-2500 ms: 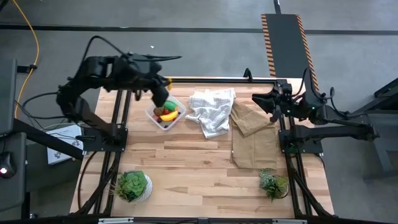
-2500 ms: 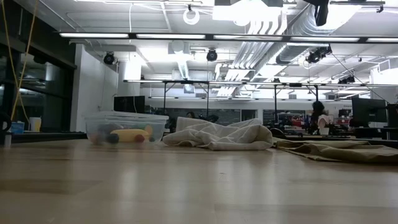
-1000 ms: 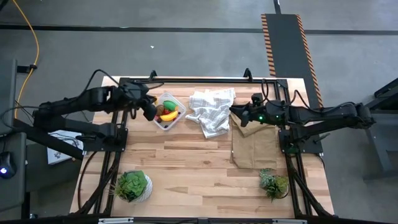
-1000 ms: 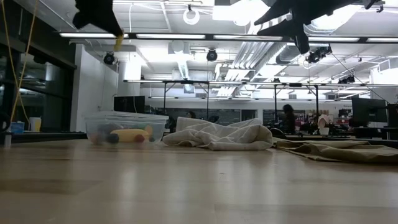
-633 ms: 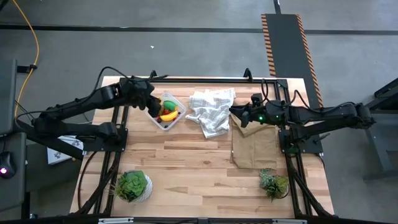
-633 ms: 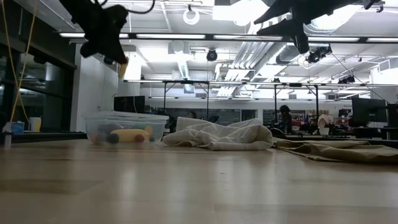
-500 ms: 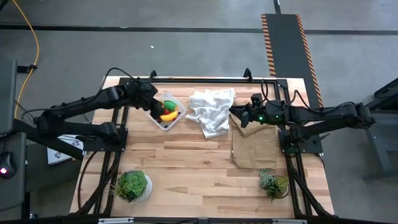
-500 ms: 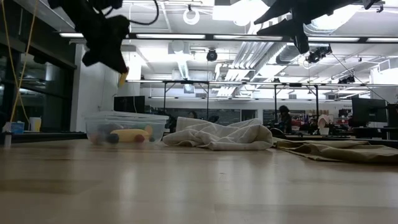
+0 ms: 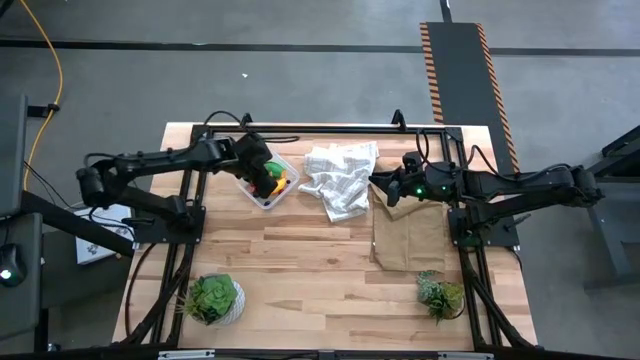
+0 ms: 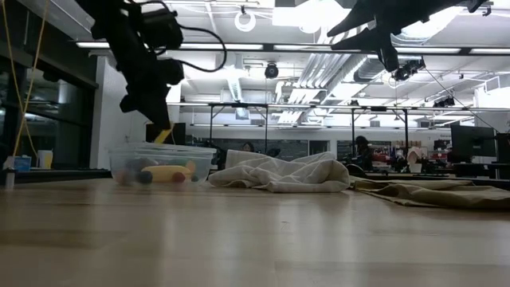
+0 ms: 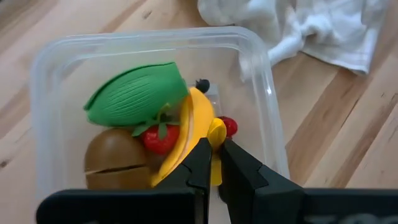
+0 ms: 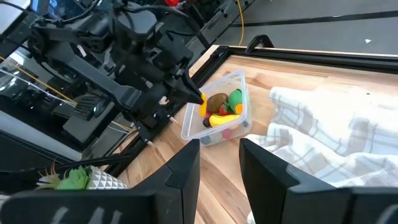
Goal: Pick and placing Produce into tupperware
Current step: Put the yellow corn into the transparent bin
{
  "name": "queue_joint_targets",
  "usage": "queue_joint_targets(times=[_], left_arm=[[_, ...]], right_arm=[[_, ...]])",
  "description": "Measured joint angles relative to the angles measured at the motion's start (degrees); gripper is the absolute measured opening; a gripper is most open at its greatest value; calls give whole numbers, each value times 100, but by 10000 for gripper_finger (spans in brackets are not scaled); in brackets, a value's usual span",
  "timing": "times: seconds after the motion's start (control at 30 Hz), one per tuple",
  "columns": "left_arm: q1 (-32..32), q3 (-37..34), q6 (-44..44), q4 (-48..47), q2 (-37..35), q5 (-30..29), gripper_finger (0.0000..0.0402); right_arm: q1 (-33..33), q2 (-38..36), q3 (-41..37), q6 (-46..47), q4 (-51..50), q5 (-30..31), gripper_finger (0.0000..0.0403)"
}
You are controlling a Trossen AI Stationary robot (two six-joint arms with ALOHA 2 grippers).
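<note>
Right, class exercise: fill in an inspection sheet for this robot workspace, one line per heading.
Surface: light wooden slatted table, dark frame around it.
Job's things: clear plastic tupperware holding a green ribbed oval, brown kiwi-like ball, red strawberry, yellow banana, small red berry.
Clutter: white checked cloth, tan cloth, two leafy green potted plants.
Grippers: left gripper over the tupperware, jaws shut on a small yellow banana-like piece; right gripper raised above the cloths, nothing seen between its jaws.
Cables: yellow cable on the floor.
Surroundings: grey floor; open hall with desks and ceiling lights.
</note>
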Motion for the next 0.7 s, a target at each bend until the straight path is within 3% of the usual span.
queue_joint_targets(times=[0.7], left_arm=[[2,0,-149,-3,695,234,19]], right_arm=[[0,0,0,0,-94,2,103]])
